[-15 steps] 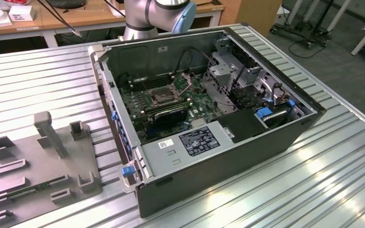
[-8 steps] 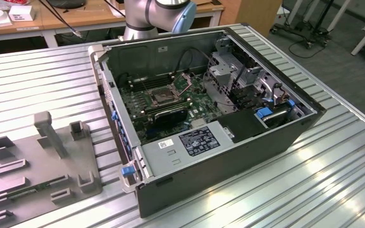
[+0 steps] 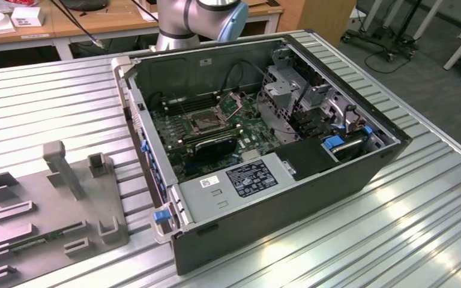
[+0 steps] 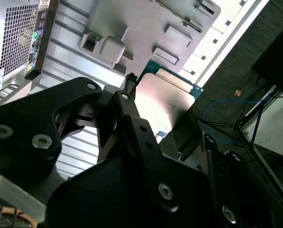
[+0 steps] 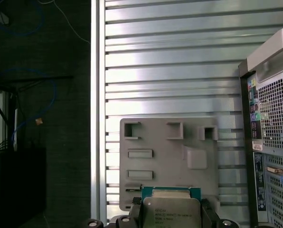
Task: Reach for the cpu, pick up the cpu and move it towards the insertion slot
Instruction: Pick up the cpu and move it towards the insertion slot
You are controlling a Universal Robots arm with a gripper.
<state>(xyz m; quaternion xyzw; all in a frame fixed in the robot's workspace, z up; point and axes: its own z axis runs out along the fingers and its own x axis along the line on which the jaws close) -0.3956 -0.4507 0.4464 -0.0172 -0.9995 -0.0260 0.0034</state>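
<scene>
Both jaws grip the cpu [image 4: 167, 102] between them, above the grey tray [image 5: 170, 156].

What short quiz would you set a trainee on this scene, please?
1. True or false: the gripper is shut on the cpu.
2. In the first wrist view, what lies beyond the cpu? A: the grey tray. B: a keyboard. C: a cardboard box.
3. Fill the gap: in the exterior view, the insertion slot sits on the green ____ inside the open computer case.

Key
1. True: the chip sits between the black fingers.
2. A.
3. circuit board.
</scene>
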